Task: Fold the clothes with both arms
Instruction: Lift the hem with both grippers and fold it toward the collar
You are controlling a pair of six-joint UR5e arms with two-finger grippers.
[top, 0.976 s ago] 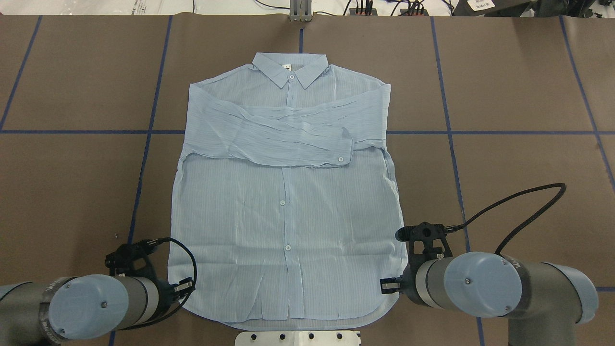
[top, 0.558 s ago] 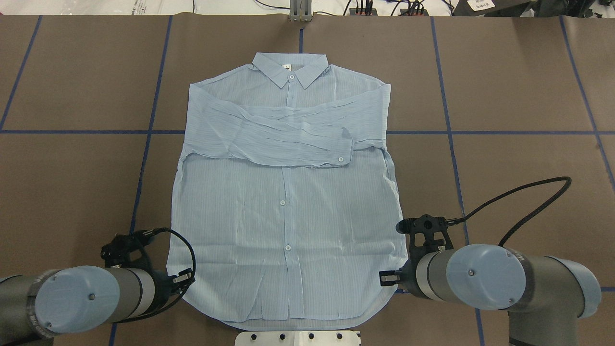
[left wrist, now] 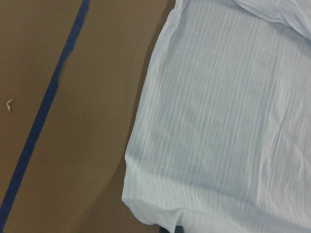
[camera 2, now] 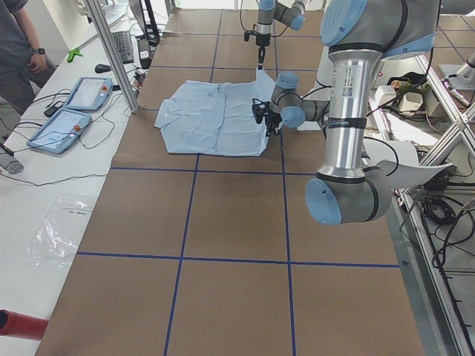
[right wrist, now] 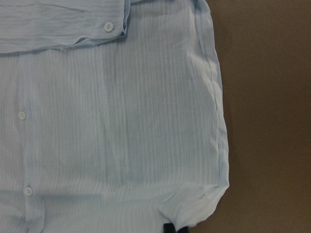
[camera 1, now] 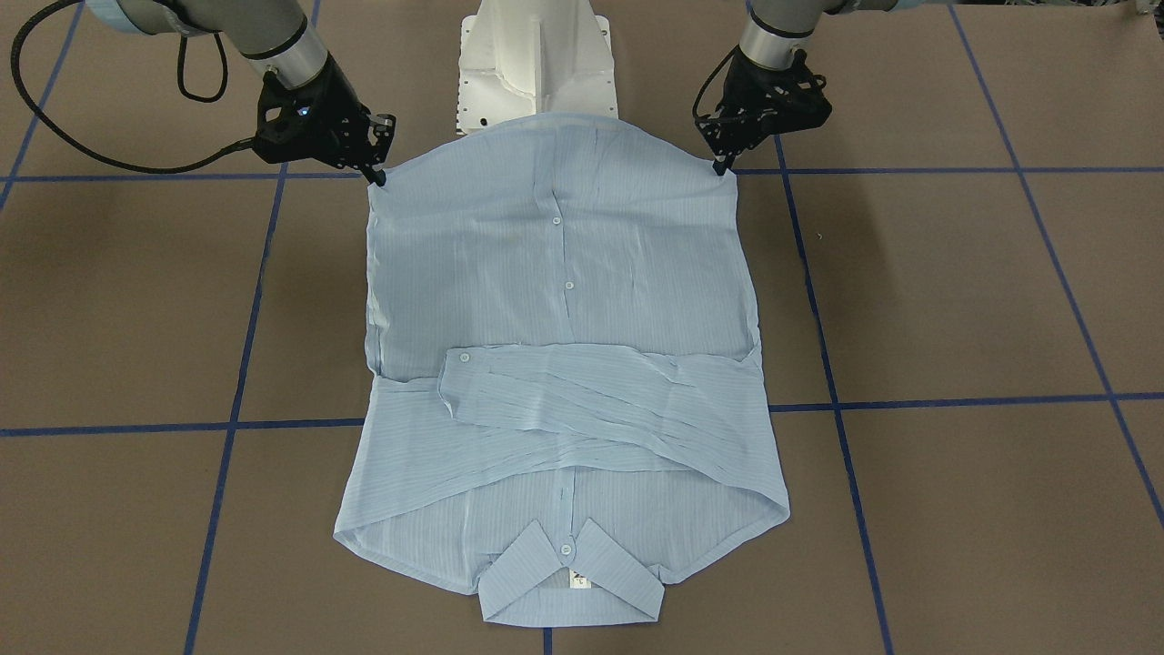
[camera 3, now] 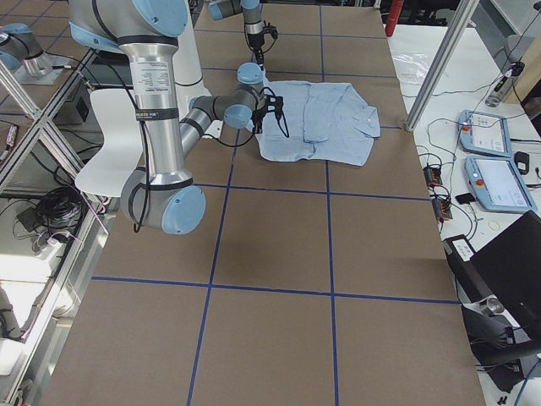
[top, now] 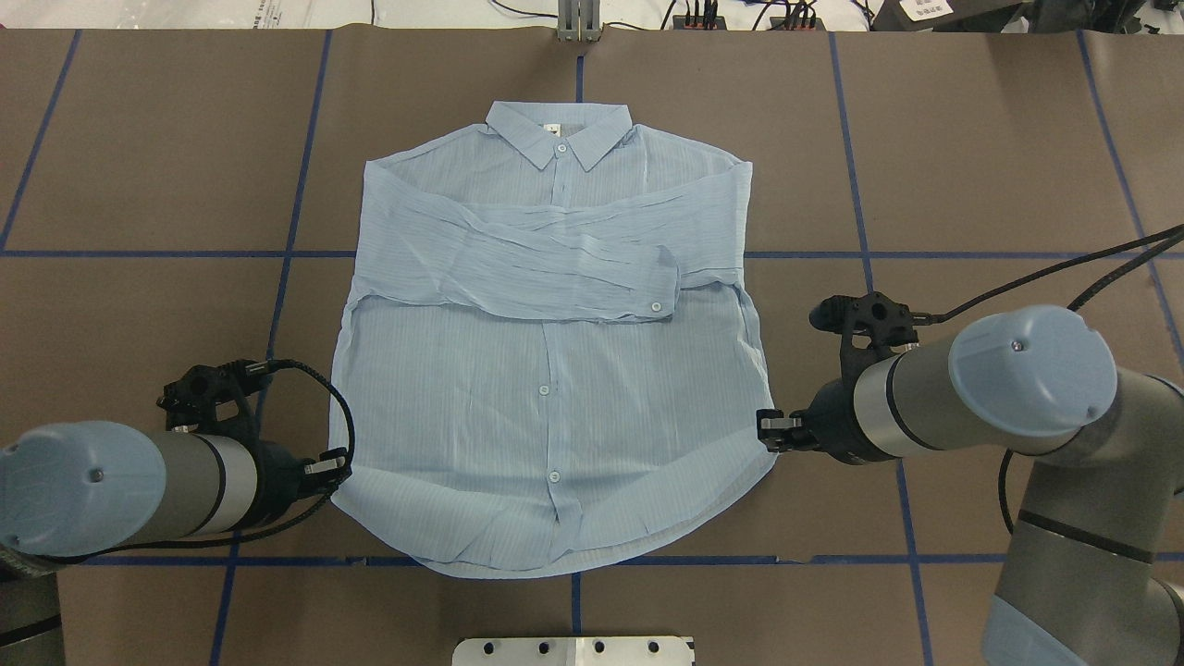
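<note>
left tool [top: 338,465] and right tool [top: 770,433] each pinch a bottom corner of the shirt [top: 546,398] on the worktop [top: 999,166].

the pale-blue striped shirt lies front up and buttoned in the middle of the brown worktop. its collar [top: 559,129] is on the side away from the robot and both sleeves [top: 555,264] are folded across the chest. the left tool is pressed together on the hem corner on the robot's left, and the right tool on the opposite hem corner. each wrist view shows a bunched corner of cloth at its bottom edge with a dark fingertip just under it. between the two corners the hem curves toward the white base [top: 573,650]. the upper part of the shirt lies flat. blue tape lines [top: 287,253] cross the worktop under and around the shirt.
</note>
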